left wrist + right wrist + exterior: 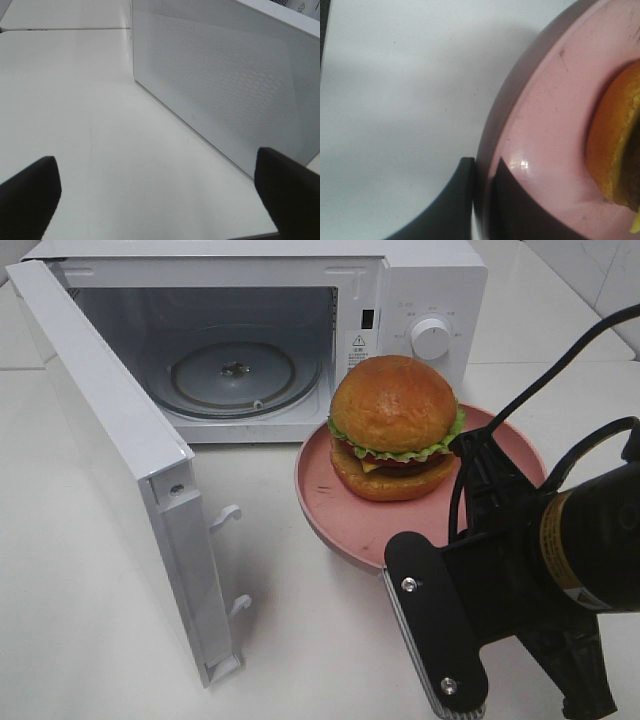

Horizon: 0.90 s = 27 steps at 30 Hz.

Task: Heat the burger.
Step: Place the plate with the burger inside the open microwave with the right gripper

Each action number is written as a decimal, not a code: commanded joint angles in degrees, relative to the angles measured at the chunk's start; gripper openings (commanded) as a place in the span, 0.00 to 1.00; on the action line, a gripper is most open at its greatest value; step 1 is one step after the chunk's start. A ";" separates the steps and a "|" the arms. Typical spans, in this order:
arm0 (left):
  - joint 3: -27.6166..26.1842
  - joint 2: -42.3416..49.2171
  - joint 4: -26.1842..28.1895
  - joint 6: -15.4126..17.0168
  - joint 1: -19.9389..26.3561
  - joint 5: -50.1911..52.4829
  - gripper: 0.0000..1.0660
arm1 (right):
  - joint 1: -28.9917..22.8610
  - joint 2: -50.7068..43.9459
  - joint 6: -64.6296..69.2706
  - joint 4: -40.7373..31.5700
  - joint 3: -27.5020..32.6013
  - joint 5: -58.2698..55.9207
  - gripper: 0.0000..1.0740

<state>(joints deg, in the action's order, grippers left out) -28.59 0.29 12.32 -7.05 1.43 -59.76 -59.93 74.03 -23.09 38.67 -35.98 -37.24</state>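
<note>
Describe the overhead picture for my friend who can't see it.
A tall burger sits on a pink plate on a white table, just in front of a white microwave whose door stands wide open. A black robot arm covers the plate's near right edge.

White tabletop (310, 640), two items.
Pink plate (340, 530) at the right gripper (481, 172), rim between its jaws; white microwave (430, 280), door open, beyond the plate.
</note>
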 commanded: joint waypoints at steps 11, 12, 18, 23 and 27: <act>0.11 1.20 0.06 0.00 0.00 0.46 0.97 | -0.06 -0.63 1.32 5.67 -0.11 3.90 0.02; 0.11 1.20 0.06 0.00 0.00 0.46 0.97 | 0.40 -0.63 -1.72 5.67 -0.11 4.01 0.02; 0.11 1.20 0.06 0.00 0.00 0.46 0.97 | 5.27 -0.63 -8.59 2.98 -0.11 6.42 0.02; 0.11 1.20 0.06 0.00 0.00 0.46 0.97 | 9.63 -0.63 -15.64 0.80 -0.11 10.49 0.02; 0.11 1.20 0.06 0.00 0.00 0.46 0.97 | 13.35 -0.63 -22.35 -3.15 -0.11 14.73 0.02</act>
<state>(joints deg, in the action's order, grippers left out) -28.59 0.29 12.32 -7.05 1.43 -59.76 -48.36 74.03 -41.08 35.98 -35.98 -27.44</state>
